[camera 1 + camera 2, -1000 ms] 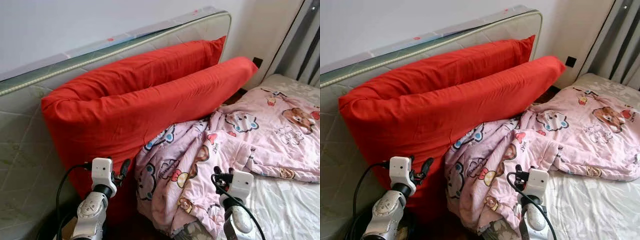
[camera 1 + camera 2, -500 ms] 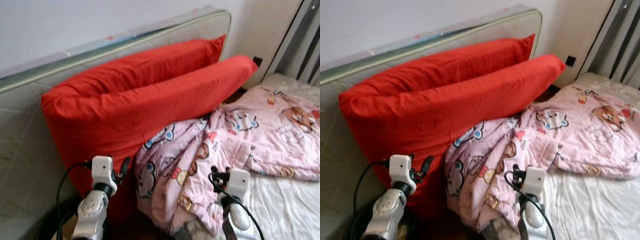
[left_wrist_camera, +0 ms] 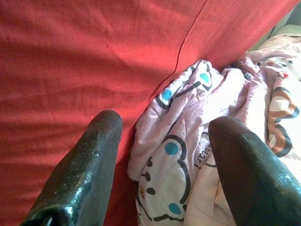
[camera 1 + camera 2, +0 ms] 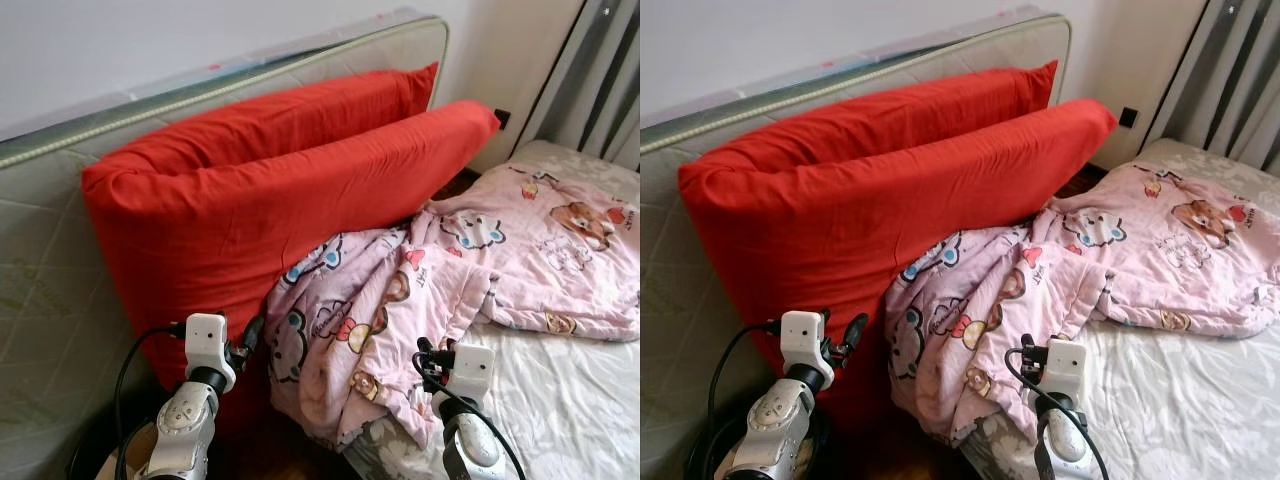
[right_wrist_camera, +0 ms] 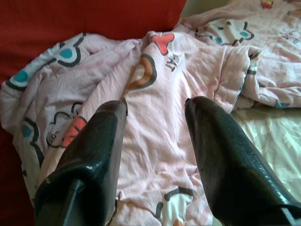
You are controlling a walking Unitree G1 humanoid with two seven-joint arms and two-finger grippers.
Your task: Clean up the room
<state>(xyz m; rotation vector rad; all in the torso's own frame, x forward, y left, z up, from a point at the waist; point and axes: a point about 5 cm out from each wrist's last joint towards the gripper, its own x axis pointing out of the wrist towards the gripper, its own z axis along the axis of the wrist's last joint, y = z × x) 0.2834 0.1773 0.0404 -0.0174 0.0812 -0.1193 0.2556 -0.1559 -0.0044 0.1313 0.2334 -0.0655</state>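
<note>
on the bed [image 4: 560, 400], a pink blanket [image 4: 400, 310] lies bunched against a folded red cushion [image 4: 270, 200]; left gripper [image 3: 164, 155] and right gripper [image 5: 155, 141] hover spread, empty.

Pink blanket [image 4: 400, 300] bunched against folded red cushion [image 4: 260, 210], on bed [image 4: 570, 400].

A pink quilt [image 4: 470, 260] printed with cartoon bears and bows lies rumpled across the head end of the bed [image 4: 575, 420], one bunched corner spilling over the bed's near left edge toward the floor. One long red cushion [image 4: 270, 200], folded double, stands on edge just beside it, leaning against an upright mattress [image 4: 50, 300], with the quilt's crumpled end pressed against the cushion.
</note>
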